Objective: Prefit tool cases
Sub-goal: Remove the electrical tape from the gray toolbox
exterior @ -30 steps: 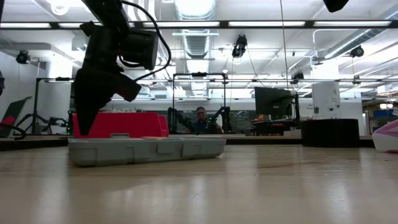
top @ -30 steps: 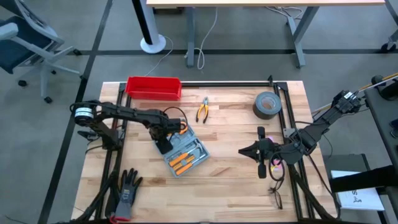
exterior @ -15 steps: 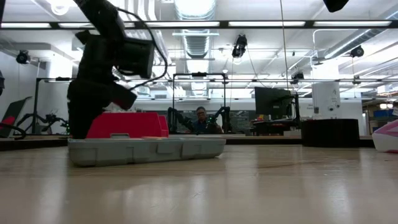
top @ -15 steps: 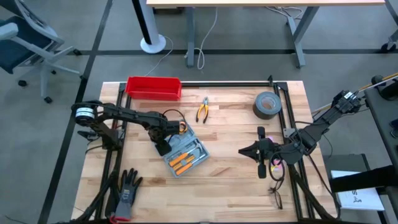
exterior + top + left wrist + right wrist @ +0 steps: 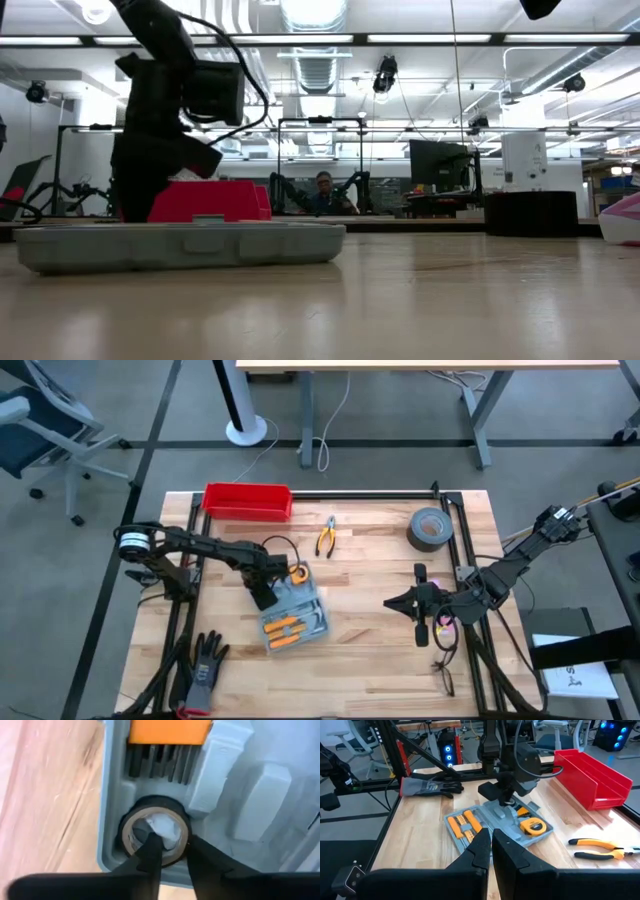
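- While both arms reach in over the wooden table (image 5: 380, 650), the left arm (image 5: 200, 545) stretches from its left-edge base toward the middle, and the right arm (image 5: 510, 565) waits over the right side.
- Red bin (image 5: 247, 501) sits at the far edge, left of centre.
- Case (image 5: 290, 612) lies open and flat near the table's middle, turned at an angle; it is grey-blue outside with a paler grey moulded inside.
- Its slots hold 2 orange-handled tools (image 5: 281, 628), an orange tape measure (image 5: 298, 572) and, at 1 corner, a small black roll (image 5: 156, 830) seated in a round pocket.
- Left gripper (image 5: 170, 851) is down at that corner of the case, its 2 fingers closing on the roll's wall, 1 tip inside the hole and 1 outside.
- Right gripper (image 5: 491, 844) hangs with its fingers pressed together, holding nothing, well apart from the case.
- Grey tape roll (image 5: 429, 528) lies near the far right corner.
- Black glove (image 5: 207, 660) lies at the near left.
- Orange-handled pliers (image 5: 326, 536) lie between the bin and the grey tape.
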`<act>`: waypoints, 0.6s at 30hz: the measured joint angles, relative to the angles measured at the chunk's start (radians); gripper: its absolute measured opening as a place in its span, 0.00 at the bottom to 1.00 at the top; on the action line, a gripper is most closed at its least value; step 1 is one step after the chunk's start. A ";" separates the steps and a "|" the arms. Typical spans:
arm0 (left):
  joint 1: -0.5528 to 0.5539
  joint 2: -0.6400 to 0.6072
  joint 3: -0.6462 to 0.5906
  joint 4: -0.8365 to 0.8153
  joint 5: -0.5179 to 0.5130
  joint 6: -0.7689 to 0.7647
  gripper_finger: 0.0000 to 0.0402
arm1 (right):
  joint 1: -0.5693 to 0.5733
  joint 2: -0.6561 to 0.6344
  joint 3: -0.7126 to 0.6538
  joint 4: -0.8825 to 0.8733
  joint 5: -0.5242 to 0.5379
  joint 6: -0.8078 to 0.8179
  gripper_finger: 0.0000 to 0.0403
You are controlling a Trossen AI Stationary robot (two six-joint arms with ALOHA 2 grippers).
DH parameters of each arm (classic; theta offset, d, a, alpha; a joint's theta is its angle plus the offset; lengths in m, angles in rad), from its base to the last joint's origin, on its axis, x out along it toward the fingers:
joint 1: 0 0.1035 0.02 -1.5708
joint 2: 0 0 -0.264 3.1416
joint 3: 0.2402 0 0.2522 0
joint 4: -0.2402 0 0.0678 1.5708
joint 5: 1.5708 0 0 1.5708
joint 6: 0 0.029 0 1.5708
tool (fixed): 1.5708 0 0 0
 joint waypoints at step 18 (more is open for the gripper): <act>-0.004 0.008 0.140 -0.096 0.085 0.013 0.02 | 0.000 0.000 0.000 0.003 0.000 -0.006 0.00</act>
